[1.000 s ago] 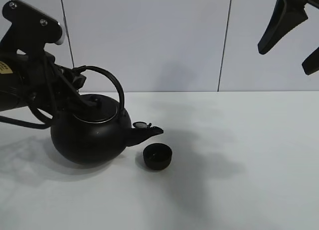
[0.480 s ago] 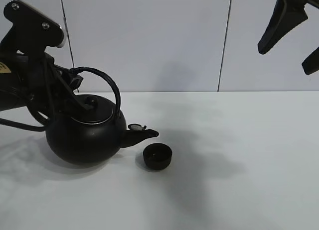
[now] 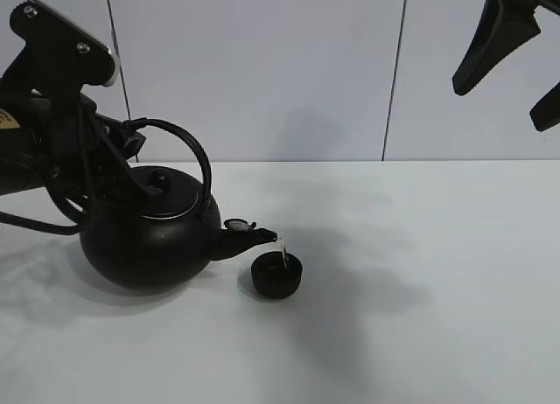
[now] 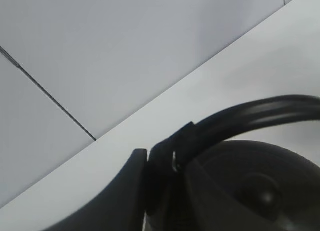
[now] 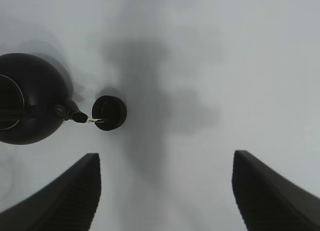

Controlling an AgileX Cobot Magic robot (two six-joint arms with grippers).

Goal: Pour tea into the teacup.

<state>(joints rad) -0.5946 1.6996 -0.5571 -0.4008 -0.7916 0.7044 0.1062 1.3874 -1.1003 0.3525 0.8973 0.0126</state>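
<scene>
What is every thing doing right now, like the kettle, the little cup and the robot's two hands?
kettle: tipped spout down, lid on, pouring.
teacup: upright, catching the pour; how full it is cannot be told.
stream of liquid: thin, running from the spout into the teacup.
left gripper: shut on the kettle's arched handle.
right gripper: open, empty, held high.

White tbl w/ teacup
</scene>
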